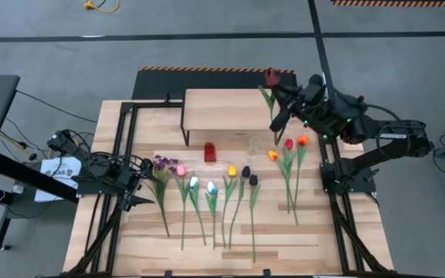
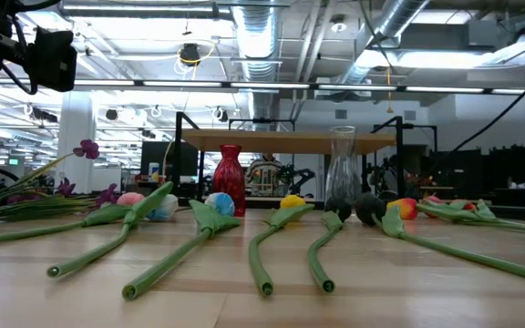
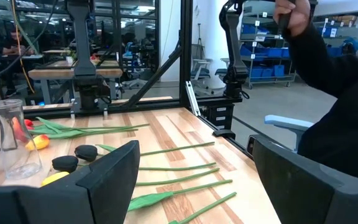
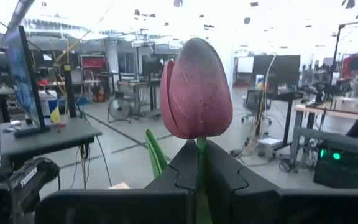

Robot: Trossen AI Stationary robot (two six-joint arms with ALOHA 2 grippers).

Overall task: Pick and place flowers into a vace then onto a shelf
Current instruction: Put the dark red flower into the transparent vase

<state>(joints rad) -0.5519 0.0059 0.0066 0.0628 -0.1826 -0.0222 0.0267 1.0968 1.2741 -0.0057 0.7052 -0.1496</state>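
Observation:
My right gripper [image 1: 284, 96] is raised over the right end of the shelf [image 1: 222, 110], shut on a dark red tulip [image 4: 196, 90] whose head [image 1: 271, 76] shows beside the fingers. Other flowers [image 1: 211, 189] lie in a row on the plank table, heads toward the far edge; three more [image 1: 288, 154] lie to their right. A red vase [image 1: 210, 152] and a clear glass vase [image 1: 253, 145] stand on the table in front of the shelf. My left gripper [image 1: 140, 185] waits open at the table's left, next to the purple sprigs [image 1: 161, 164]. My right gripper pinches the tulip's green stem [image 4: 200, 163] between its two fingers, just below the head. The head stands up above the fingertips, with a leaf [image 4: 156, 152] beside it. The flower is lifted clear of the table, and its stem [image 1: 273, 116] trails away below the fingers.
Black frame rails [image 1: 122, 154] run along both sides of the table. In the left wrist view a person's dark sleeve [image 3: 347, 106] shows beyond the table's edge. Bare planks lie in front of the stem ends, toward the near edge [image 1: 222, 259].

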